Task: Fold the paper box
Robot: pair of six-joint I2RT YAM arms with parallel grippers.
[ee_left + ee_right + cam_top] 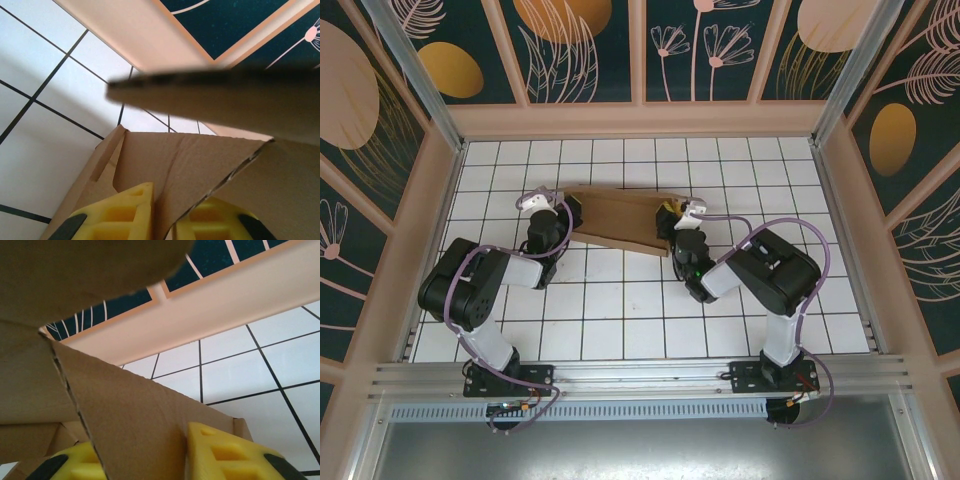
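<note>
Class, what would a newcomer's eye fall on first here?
A brown paper box, partly folded, lies mid-table on white tiles. Two black arms reach it, the left claw at its left end, the right claw at its right end. Up close, yellow fingers straddle cardboard panels.

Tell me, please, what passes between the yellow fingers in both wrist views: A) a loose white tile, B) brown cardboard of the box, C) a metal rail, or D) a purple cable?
B: a cut edge of the box runs between the fingers of the left hand and of the right hand.
</note>
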